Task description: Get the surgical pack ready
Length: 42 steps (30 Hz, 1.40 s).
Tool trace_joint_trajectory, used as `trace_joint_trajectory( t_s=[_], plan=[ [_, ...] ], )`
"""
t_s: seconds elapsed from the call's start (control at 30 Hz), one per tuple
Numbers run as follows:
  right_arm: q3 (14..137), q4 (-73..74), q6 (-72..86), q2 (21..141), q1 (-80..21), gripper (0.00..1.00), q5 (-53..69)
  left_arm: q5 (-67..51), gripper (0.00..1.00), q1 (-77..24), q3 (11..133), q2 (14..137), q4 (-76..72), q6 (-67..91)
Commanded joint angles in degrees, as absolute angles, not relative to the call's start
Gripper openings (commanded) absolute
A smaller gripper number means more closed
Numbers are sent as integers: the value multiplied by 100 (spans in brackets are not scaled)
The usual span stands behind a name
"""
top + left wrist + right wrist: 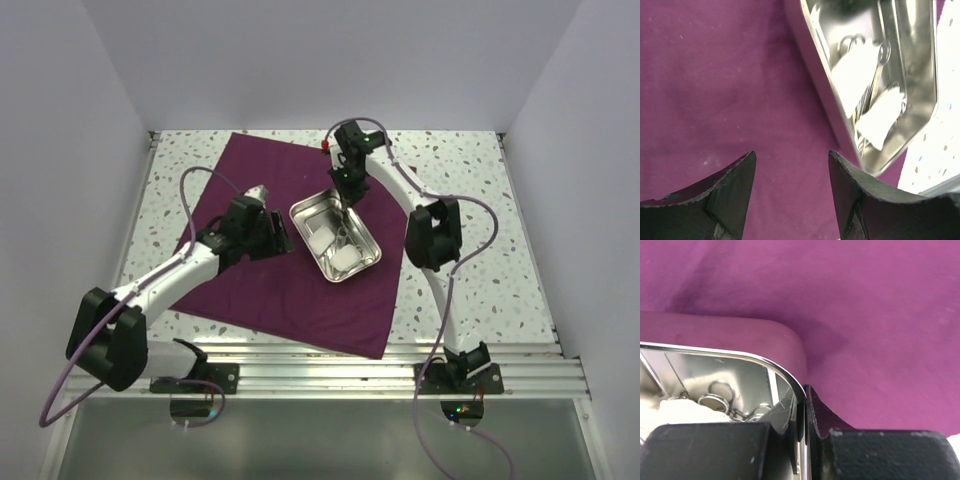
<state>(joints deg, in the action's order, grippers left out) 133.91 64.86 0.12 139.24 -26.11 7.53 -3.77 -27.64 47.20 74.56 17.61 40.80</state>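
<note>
Tightly, right fingers on tray rim

You're holding your left gripper spread wide, arm reaching low and forward; your right gripper is pinching the tray rim, elbow arching high.

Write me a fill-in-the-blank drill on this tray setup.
The metal tray rests on the purple ____.
The ____ tool is clamped on the tray's rim.
The left tool hangs ____ beside the tray.
Missing: cloth; right; open.
</note>
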Motion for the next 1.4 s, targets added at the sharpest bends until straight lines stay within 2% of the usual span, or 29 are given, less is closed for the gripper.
trace_joint_trajectory(
  t_s=[0.0, 0.13, 0.27, 0.43, 0.57, 0.63, 0.7, 0.73, 0.77, 0.9, 0.93, 1.07, 1.13, 1.2, 1.3, 1.37],
  plan=[
    [13799, 6838, -246, 13939, -2909, 0, 1125, -193, 64, -2655, 5448, 7864, 1933, 3807],
    [13878, 6943, -395, 14220, -3050, 0, 1169, -211, 63, -2540, 6519, 8647, 2442, 3314],
    [14027, 7075, -396, 14440, -3076, 1, 1020, -570, 60, -2154, 6864, 9157, 2374, 3007],
    [13984, 6979, -299, 14336, -3085, 39, 879, -448, 58, -2083, 7479, 9763, 2540, 2498],
    [13711, 6751, 165, 13889, -3067, 55, 563, -719, 56, -2074, 7646, 10018, 2312, 1935],
    [13545, 6802, 482, 13616, -3059, 65, 20, -930, 56, -2074, 7778, 10142, 2294, 1610],
    [13334, 6829, 1026, 13045, -3015, 66, -324, -1124, 56, -2074, 7839, 10239, 2224, 1364],
    [13055, 6864, 1194, 12834, -2971, 70, -360, -1160, 56, -2074, 7857, 10344, 2224, 1188],
    [12834, 6838, 1378, 12597, -2953, 99, -308, -1134, 56, -2074, 7866, 10397, 2189, 1108],
    [10403, 5356, 1975, 10299, -2971, 99, 560, -1178, 56, -2092, 8076, 10783, 2232, 713],
    [9362, 4596, 2265, 9944, -2953, 99, 867, -1221, 56, -2092, 8138, 10923, 2267, 686],
    [8026, 4192, 3427, 9273, -2708, 99, 2307, -1213, 56, -2101, 8376, 11144, 2356, 528],
    [7481, 4245, 3681, 8879, -2602, 99, 2067, -1335, 55, -2135, 8411, 11188, 2364, 483],
    [7287, 4332, 3840, 8536, -2732, 99, 909, -1275, 55, -2197, 8437, 11223, 2347, 466],
    [7408, 5103, 4113, 8490, -2751, 99, 344, -889, 53, -2355, 8630, 11469, 2540, 422],
    [7043, 4932, 4402, 8464, -2786, 99, 290, -844, 52, -2391, 8657, 11531, 2531, 448]
  ],
)
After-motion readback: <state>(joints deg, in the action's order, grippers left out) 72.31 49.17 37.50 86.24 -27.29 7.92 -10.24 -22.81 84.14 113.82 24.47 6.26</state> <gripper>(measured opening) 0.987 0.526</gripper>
